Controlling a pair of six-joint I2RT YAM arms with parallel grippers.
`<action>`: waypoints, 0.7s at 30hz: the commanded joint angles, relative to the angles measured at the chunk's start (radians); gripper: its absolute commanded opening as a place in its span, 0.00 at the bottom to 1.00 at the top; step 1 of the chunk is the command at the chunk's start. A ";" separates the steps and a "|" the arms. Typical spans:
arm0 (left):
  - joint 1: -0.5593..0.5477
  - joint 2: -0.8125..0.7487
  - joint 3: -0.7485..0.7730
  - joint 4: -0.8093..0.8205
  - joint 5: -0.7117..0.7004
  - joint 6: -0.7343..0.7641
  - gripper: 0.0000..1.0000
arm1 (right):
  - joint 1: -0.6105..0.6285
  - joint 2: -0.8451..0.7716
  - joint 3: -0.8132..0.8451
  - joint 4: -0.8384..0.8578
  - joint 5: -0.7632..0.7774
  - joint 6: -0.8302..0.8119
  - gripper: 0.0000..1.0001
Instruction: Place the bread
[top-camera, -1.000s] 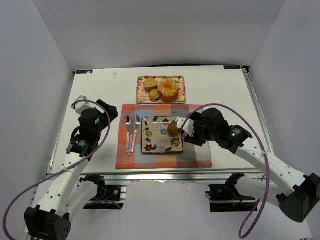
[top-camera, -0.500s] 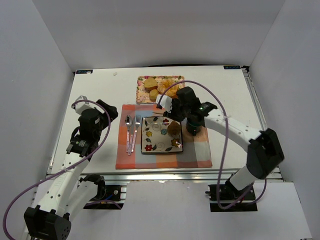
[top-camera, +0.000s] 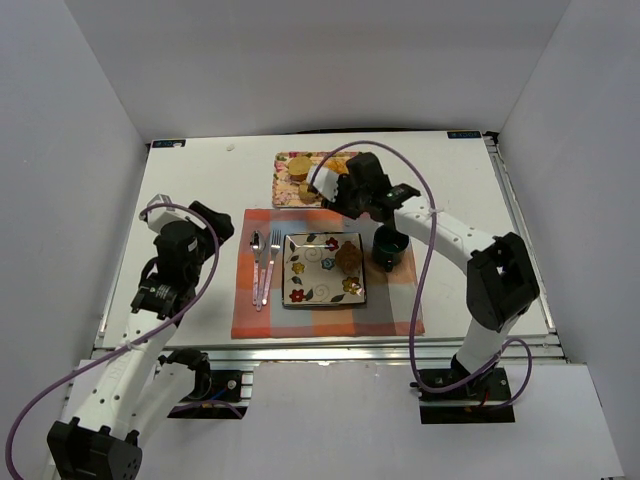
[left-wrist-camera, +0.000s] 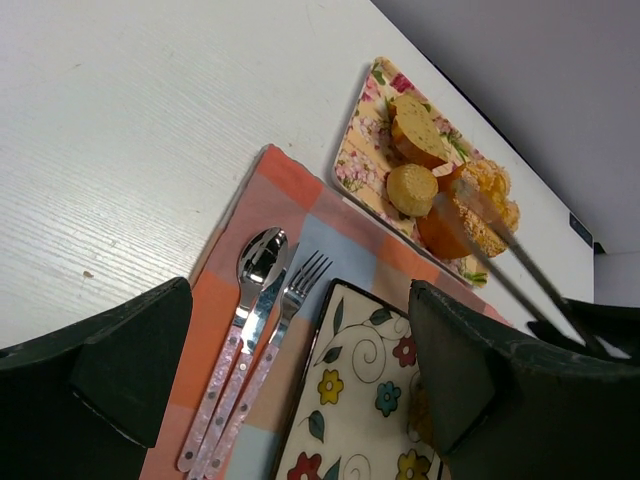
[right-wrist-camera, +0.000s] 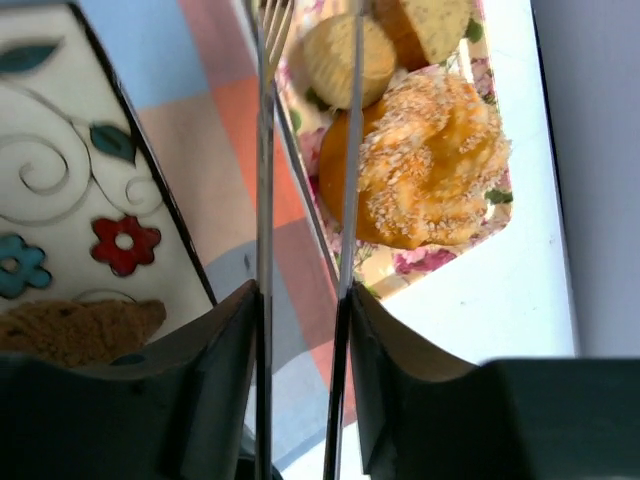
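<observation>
Right gripper (right-wrist-camera: 300, 385) clamps a pair of tongs (right-wrist-camera: 263, 200), the blades drawn narrow with nothing between them and the tips over the tray (top-camera: 278, 190) just behind the plate (top-camera: 300, 290). Bread (top-camera: 348, 257) lies on the plate near its right rim — placed, by my reading. The risk is that the blades nip the pale bun (right-wrist-camera: 340, 55) or ring cake (right-wrist-camera: 425, 165), or that a low sweep knocks the bread off toward the cup (top-camera: 389, 246) right of the plate. Left gripper (left-wrist-camera: 300, 370) gapes wide, left of the plate.
</observation>
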 joint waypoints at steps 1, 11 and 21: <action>0.003 -0.003 -0.003 -0.004 -0.015 0.000 0.98 | -0.089 -0.043 0.111 -0.024 -0.079 0.176 0.42; 0.003 0.045 -0.006 0.036 0.015 0.006 0.98 | -0.551 -0.188 -0.082 -0.071 -0.107 0.503 0.25; 0.005 0.114 0.029 0.050 0.049 0.026 0.98 | -0.815 -0.208 -0.397 0.106 -0.041 0.761 0.15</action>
